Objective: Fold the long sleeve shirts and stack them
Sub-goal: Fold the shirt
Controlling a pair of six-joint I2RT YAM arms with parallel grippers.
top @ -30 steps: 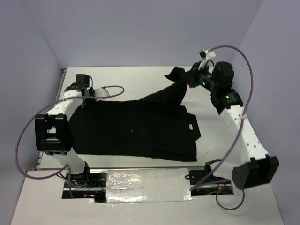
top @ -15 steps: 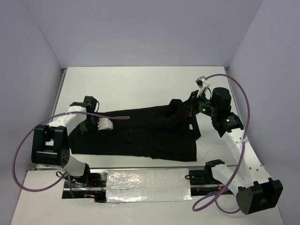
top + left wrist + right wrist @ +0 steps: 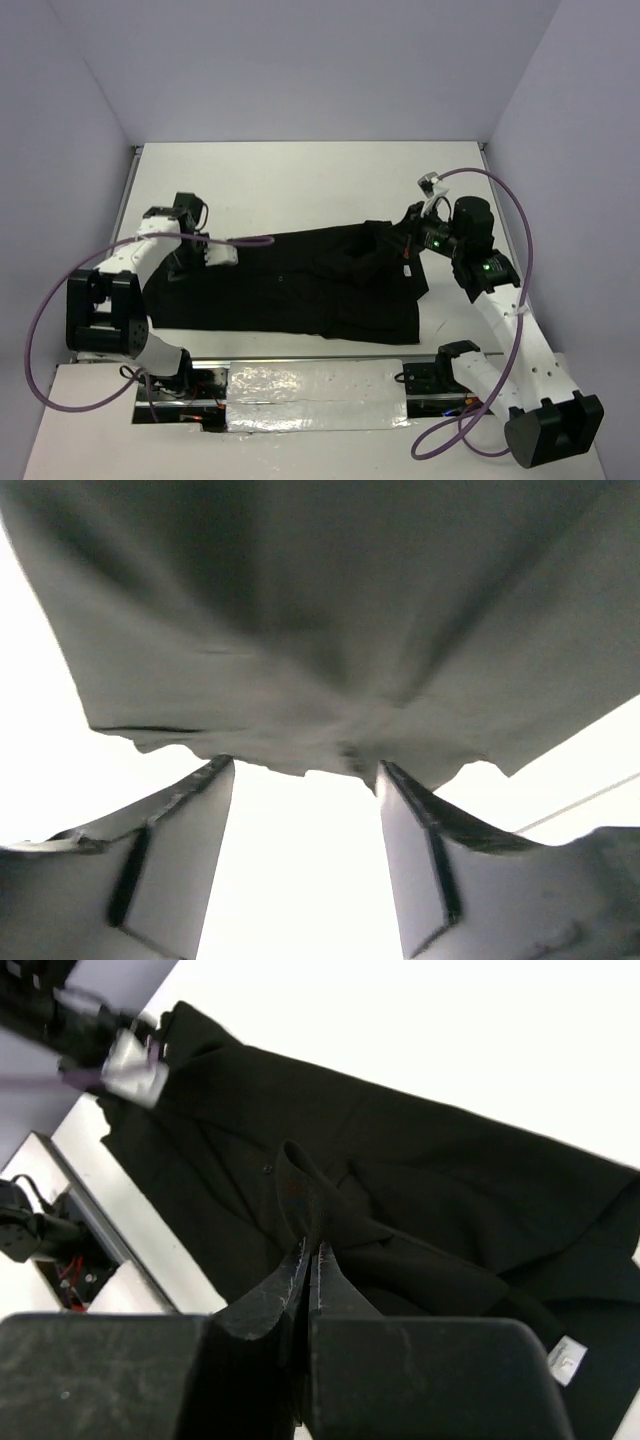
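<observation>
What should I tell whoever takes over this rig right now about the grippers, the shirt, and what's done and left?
Left gripper: open, at the left end of the black shirt, holding nothing.
Right gripper: shut on a raised fold of the shirt near its right end.
Shirt: lies across the table, white neck label showing.
Done: partly folded, it seems.
Left: lay down the fold, finish folding, stack. Only this one shirt is in view.

Black soft fabric long sleeve shirt point(image 3: 290, 290) spans table middle, left to right. Far half of flat white table point(image 3: 300, 180) bare: open passage. Left gripper point(image 3: 222, 256) low at shirt's left end, right gripper point(image 3: 311, 1252) over its right end. Thin purple cables point(image 3: 250, 240) loop beside both arms. Plain lilac walls point(image 3: 300, 60) close left, far, right.
</observation>
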